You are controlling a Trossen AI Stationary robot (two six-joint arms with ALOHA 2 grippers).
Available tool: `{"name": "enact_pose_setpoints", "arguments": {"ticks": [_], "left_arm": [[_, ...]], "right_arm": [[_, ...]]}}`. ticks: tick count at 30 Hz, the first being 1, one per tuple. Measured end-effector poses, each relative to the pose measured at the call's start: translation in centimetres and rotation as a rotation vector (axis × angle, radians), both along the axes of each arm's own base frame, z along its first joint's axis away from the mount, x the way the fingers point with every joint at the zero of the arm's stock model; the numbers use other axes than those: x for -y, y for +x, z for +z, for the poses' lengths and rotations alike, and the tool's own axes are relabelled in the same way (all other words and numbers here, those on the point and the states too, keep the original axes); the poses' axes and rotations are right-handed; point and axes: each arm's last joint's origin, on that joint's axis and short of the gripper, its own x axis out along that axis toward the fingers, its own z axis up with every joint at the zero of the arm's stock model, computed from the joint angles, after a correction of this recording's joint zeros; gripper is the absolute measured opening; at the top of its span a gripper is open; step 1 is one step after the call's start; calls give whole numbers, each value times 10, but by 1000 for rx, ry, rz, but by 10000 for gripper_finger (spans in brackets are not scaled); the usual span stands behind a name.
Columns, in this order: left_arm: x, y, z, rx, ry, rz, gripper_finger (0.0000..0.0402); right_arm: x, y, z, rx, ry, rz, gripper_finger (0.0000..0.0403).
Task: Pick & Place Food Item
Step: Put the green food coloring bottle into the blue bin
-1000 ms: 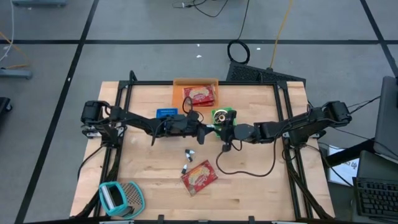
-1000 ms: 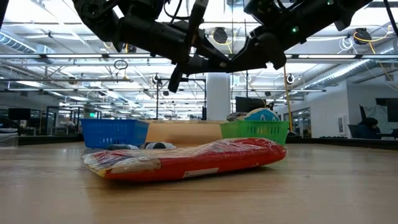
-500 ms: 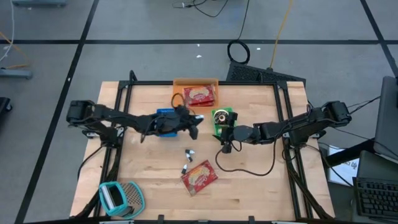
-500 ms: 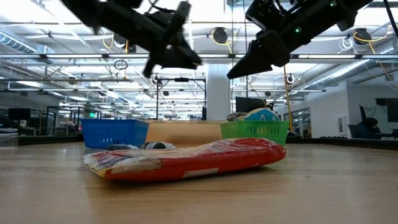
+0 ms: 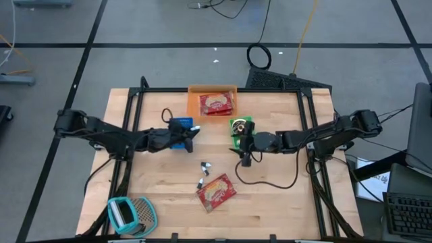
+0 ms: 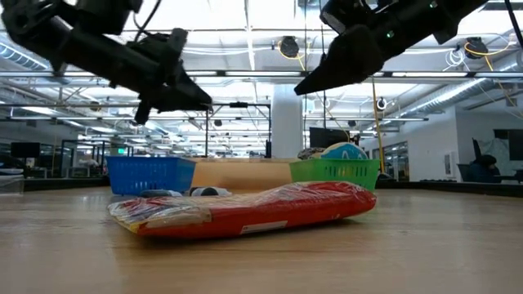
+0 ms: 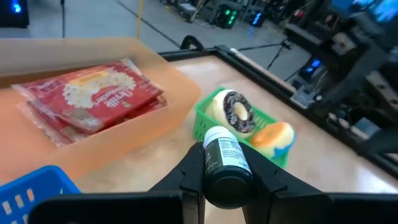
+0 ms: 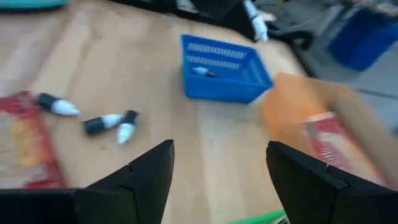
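Observation:
My left gripper [image 5: 194, 135] hangs above the table beside the blue basket [image 5: 180, 123], shut on a small dark bottle with a white label [image 7: 225, 163]. My right gripper [image 5: 244, 150] stands open by the green basket [image 5: 237, 128], nothing between its fingers [image 8: 146, 174]. One red food packet [image 5: 216, 191] lies flat on the table's near middle. Another red packet [image 5: 216, 103] lies in the orange tray [image 5: 213, 89] at the far edge. The green basket holds a doughnut [image 7: 231, 111]. My left gripper pinches the bottle between its two fingers, which sit on the two sides of its dark lower body [image 7: 210, 182]. The bottle lies along the fingers, white end pointing away past them. The fingers reach almost level toward the table's right. The bottle is lifted clear of the table.
Small black-and-white bottles [image 5: 204, 165] lie loose on the wood between the grippers and the near packet, another [image 5: 201, 182] beside it. A teal-handled tool [image 5: 131, 214] lies at the near left corner. A black cable [image 5: 266, 182] loops under my right arm.
The two grippers met at the table's middle; my right gripper has opened and stayed there. My left gripper has drawn back toward the table's left edge with the bottle, to beside the blue basket, sinking slightly and rolling a little.

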Motion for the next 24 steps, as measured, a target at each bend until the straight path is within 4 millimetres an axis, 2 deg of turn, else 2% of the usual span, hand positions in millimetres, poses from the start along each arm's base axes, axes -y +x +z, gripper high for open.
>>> {"name": "enact_pose_setpoints", "arguments": {"ticks": [3, 6, 11, 17, 24], "left_arm": [[1, -11, -6, 24, -5, -7, 59], [2, -22, -10, 52, -4, 5, 59], [4, -34, -16, 57, -6, 25, 59], [5, -37, -18, 48, 0, 30, 62], [3, -40, -27, -18, -31, 102, 58]], "right_arm": [[7, -2, 2, 0, 88, 50, 243], [14, -16, 2, 14, 126, 56, 242], [23, -52, 2, 83, 135, 16, 242], [26, -96, -1, 179, 138, 8, 242], [26, -125, -10, 279, 151, 9, 242]]}}
